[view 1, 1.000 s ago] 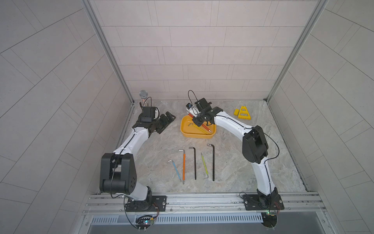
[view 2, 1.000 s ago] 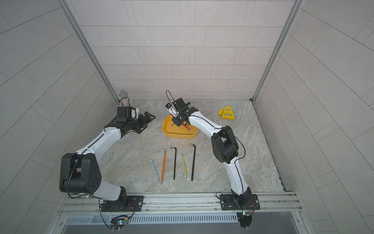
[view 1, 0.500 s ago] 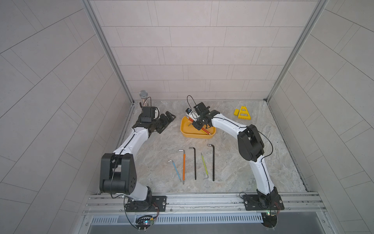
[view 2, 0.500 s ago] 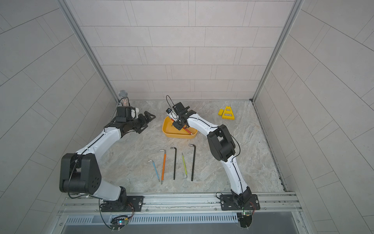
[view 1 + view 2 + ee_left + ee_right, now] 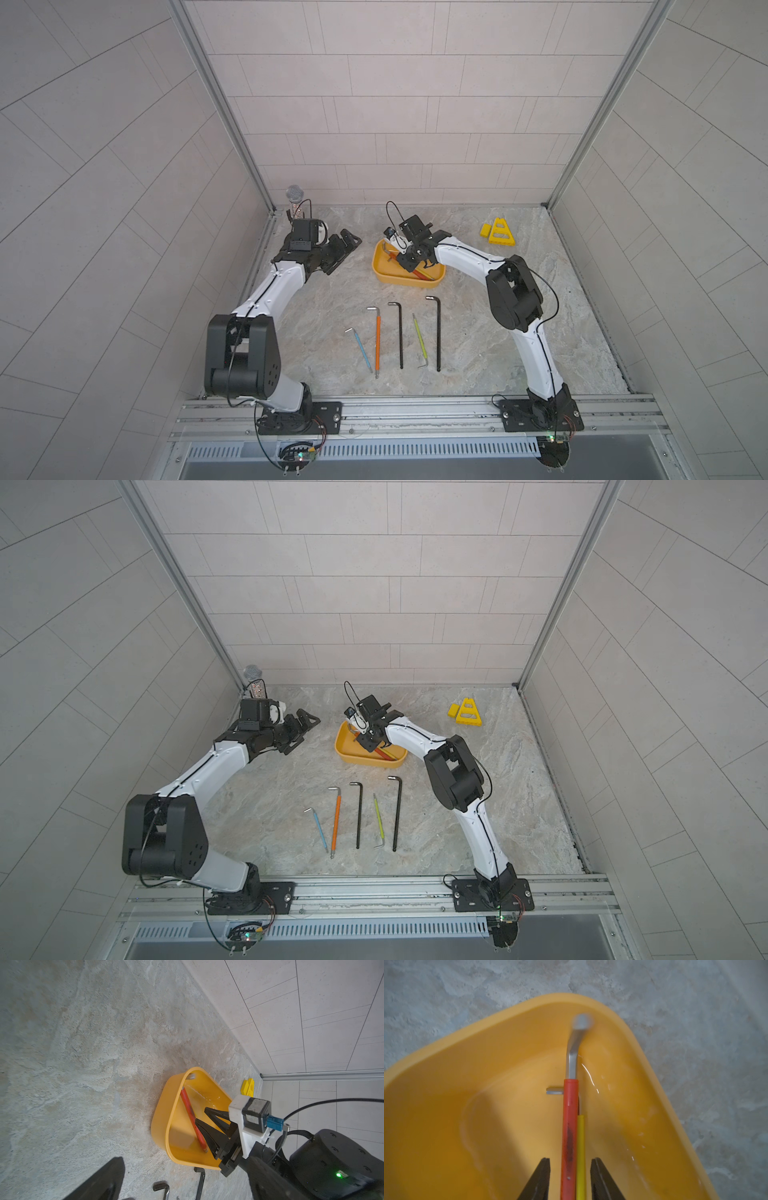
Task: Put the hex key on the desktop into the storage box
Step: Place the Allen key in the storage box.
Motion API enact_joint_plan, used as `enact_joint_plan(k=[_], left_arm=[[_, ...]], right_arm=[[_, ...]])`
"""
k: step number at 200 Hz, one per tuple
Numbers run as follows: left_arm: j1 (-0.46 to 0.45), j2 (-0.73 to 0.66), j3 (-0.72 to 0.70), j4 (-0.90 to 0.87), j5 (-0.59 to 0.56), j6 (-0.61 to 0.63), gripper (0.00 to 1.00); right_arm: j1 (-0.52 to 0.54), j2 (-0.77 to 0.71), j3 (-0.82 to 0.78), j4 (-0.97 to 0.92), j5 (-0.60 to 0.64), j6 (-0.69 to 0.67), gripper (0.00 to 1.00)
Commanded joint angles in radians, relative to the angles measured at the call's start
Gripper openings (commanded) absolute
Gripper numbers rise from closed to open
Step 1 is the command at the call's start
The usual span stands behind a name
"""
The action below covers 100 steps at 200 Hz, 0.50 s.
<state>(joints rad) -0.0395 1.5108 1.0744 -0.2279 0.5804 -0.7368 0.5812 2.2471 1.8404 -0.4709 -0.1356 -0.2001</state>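
The right gripper (image 5: 570, 1159) is in the storage box (image 5: 467, 1053), jaws apart around the red hex key (image 5: 570, 1115) (not clamped, it lies inside). The left gripper (image 5: 344, 251), jaws also apart, is nearby.

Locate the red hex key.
In the right wrist view, the red hex key is in the storage box beside a yellow hex key, between the right gripper's fingers.

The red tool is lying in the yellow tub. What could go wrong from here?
The red-sleeved metal hex key has its bent end up near the rim of the shallow yellow plastic storage box; it might slide or tip over the edge.
The open right gripper closely straddles that key; rising crookedly, it could snag it and drag it out.
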Motion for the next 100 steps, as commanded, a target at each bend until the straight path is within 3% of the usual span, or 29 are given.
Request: enact_joint_plan(k=[1,46,100], left_arm=[[0.006,-0.023,0.03,-0.072,0.002,0.075,1.0],[0.006,-0.072,-0.035,-0.035,0.036,0.072,0.99],[0.005,-0.14,-0.103,0.005,0.06,0.092,1.0]], right_arm=[[-0.006,-0.057,-0.015,-0.002,-0.012,0.02,0.44],[-0.006,-0.114,-0.023,-0.009,-0.008,0.043,0.47],[-0.023,-0.321,-0.123,-0.003,0.008,0.151,0.45]])
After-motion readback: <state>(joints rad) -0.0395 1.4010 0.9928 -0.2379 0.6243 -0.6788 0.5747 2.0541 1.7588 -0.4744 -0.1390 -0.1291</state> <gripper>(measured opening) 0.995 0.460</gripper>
